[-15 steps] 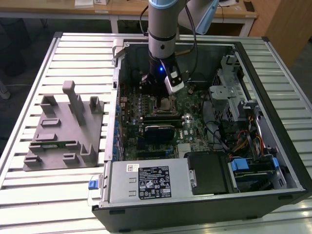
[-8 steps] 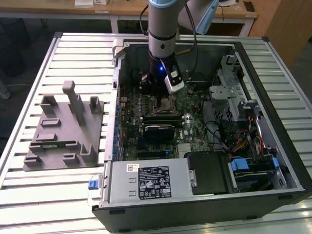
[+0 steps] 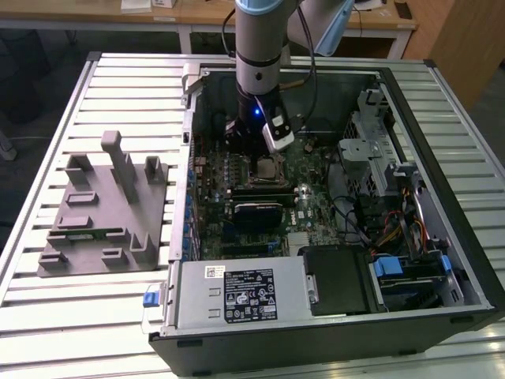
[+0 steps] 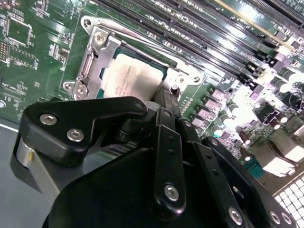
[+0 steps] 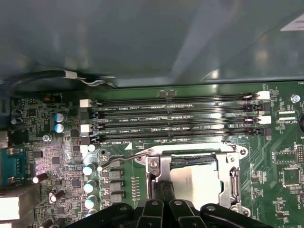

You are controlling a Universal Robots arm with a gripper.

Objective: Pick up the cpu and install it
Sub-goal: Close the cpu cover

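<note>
One cpu (image 5: 197,183) lies flat in the metal-framed socket (image 5: 234,178) just below my end effector (image 5: 164,186). Its fingers are drawn together, tips at the cpu's edge, inside the open computer case (image 3: 237,351).

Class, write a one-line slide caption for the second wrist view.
Gripper at the edge of the silvery cpu, which lies within the metal-framed socket on the green motherboard.
</note>
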